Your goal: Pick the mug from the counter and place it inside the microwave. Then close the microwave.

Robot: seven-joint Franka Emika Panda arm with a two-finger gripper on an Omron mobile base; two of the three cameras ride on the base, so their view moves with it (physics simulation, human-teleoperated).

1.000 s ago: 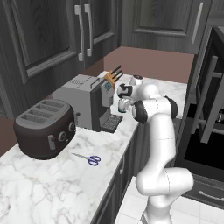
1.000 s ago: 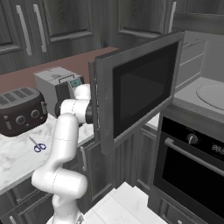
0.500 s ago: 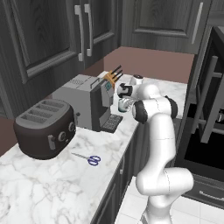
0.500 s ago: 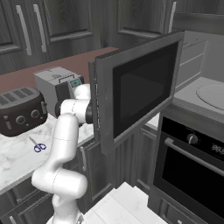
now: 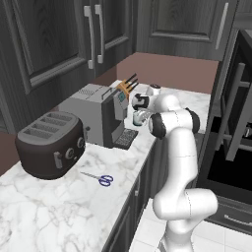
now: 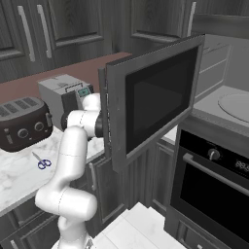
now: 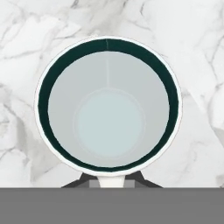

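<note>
Seen from straight above in the hand view, the mug [image 7: 108, 117] is a pale cup with a teal rim, standing upright on the marbled counter [image 7: 197, 52]. My gripper [image 7: 109, 183] is shut on the mug's near edge, one dark fingertip on each side of a white part at the rim. From the left base view the gripper [image 5: 139, 111] points down onto the mug [image 5: 137, 119], in front of the coffee machine. The microwave door [image 6: 155, 97] stands wide open. Past it the light interior with its turntable [image 6: 234, 104] shows.
A grey coffee machine [image 5: 98, 115] stands just left of the mug, with a black toaster [image 5: 49, 145] further left. Blue-handled scissors [image 5: 101, 179] lie near the counter's front edge. A knife block [image 5: 129, 84] stands behind. The oven [image 6: 214, 185] sits under the microwave.
The jaws have gone from wide open to shut on the mug. The arm and mug have stayed where they were.
</note>
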